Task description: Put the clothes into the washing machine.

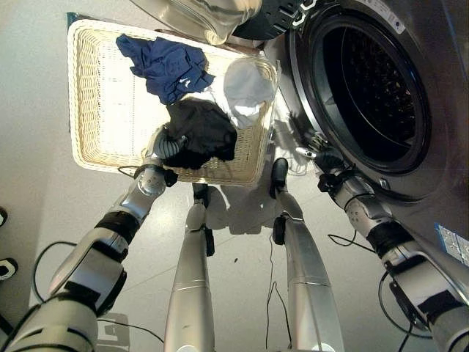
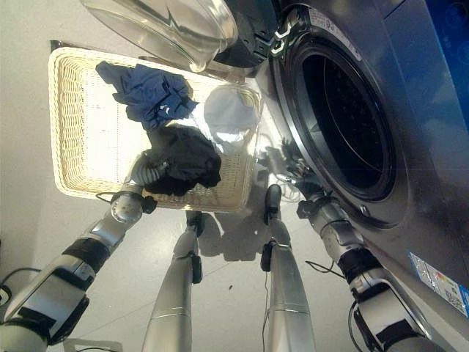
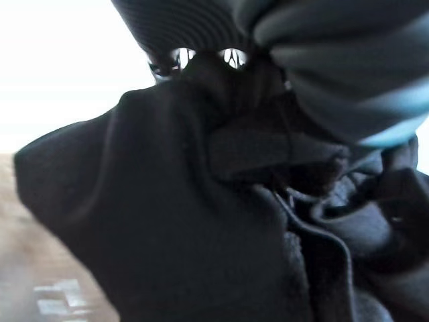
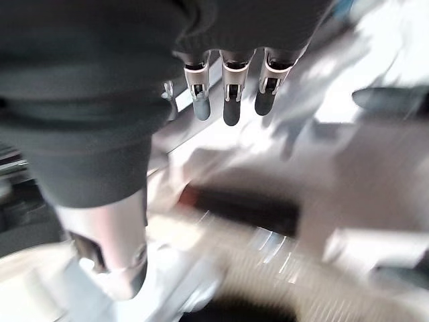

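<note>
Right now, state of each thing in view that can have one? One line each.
Washing machine door: swung open.
Drum: dark, no clothes visible inside.
Wicker basket: on the floor beside the machine, holding clothes.
Black garment: in the basket, bunched.
Blue garment: in the basket, crumpled.
White garment: in the basket by the rim.
Left hand: in the black garment, fingers hidden.
Right hand: fingers straight, holding nothing.

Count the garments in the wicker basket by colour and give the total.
Blue garment: 1
White garment: 1
Black garment: 1
Total: 3
</note>
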